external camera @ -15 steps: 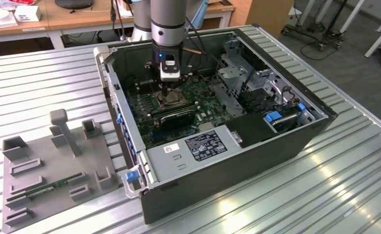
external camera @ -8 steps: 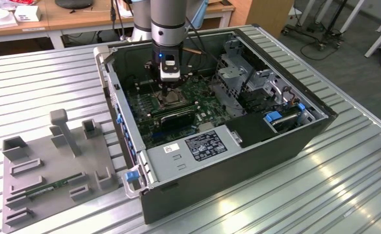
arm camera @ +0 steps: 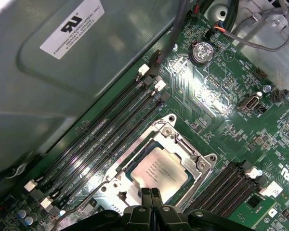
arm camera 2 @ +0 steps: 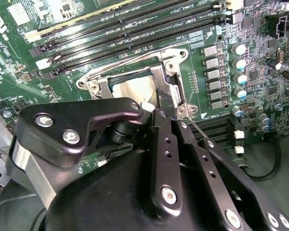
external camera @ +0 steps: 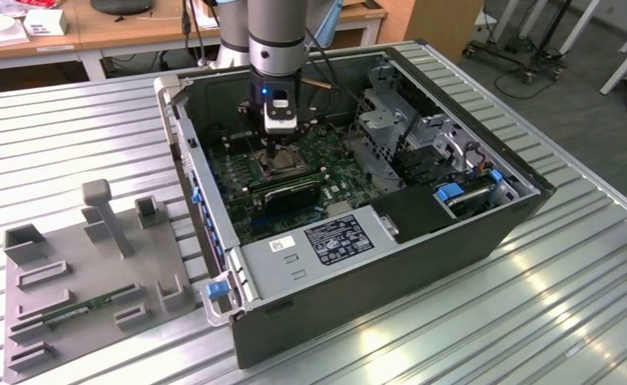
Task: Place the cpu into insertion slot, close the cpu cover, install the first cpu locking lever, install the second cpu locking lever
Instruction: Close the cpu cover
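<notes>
the closed, empty pincer (arm camera: pixel 150 198) hangs at the edge of the cpu cover (arm camera: pixel 187 147) framing the cpu (arm camera: pixel 159 170).

- Exterior view: bright, even light from above. Pale glare streaks lie on the ribbed table (external camera: pixel 538 305), lower right of the frame.
- The inside of the computer case (external camera: pixel 421 273) is dimmer than the table, shaded by its own walls.
- First wrist view: a hard white glare patch on the green board (arm camera: pixel 202 91) washes out detail. The chip (arm camera: pixel 159 171) carries a soft sheen. The grey panel (arm camera: pixel 62 96) looks hazy.
- Second wrist view: the board is evenly lit and the chip face is bleached pale. The black gripper (arm camera 2: pixel 156 111), near the lens, shows dull highlights.
</notes>
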Robot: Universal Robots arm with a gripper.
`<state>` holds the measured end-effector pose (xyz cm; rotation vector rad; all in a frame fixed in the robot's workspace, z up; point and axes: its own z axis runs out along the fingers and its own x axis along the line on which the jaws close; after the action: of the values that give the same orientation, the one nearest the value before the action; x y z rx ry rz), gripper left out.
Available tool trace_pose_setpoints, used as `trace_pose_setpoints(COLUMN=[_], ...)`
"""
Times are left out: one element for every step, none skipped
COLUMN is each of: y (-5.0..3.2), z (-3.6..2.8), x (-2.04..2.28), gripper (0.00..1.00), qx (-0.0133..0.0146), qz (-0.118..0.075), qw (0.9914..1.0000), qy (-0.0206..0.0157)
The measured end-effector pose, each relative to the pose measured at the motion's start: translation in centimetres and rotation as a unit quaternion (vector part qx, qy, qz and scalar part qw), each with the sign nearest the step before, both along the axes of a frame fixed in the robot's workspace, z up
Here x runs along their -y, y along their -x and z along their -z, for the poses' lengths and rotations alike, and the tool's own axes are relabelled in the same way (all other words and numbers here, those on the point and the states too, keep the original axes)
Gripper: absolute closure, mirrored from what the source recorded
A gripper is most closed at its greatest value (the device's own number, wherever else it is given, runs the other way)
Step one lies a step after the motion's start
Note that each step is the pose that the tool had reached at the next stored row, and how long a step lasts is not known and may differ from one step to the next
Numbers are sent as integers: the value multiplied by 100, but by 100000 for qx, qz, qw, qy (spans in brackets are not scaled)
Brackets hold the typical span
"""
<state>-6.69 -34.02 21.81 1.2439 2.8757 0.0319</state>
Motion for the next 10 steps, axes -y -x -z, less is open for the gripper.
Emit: trace_pose_setpoints(y=[0,0,0,0,1,0,1,1,1,1], z=[0,1,1,2,2,2,2,3,4,4], x=[0,0,0,0,0,0,0,0,0,0], gripper=[89,89,89,89,89,89,89,89,89,89], qx=[1,3,5,3,0,1,-2,-1,0,-1], qz=[-540,-1217,-1954,-2629,-3350,-4120,-5015,-5890,-6794,-7682], qw=[99999,99993,99981,99965,99944,99915,99874,99826,99769,99704], qy=[0,0,6,22,45,73,103,116,130,142])
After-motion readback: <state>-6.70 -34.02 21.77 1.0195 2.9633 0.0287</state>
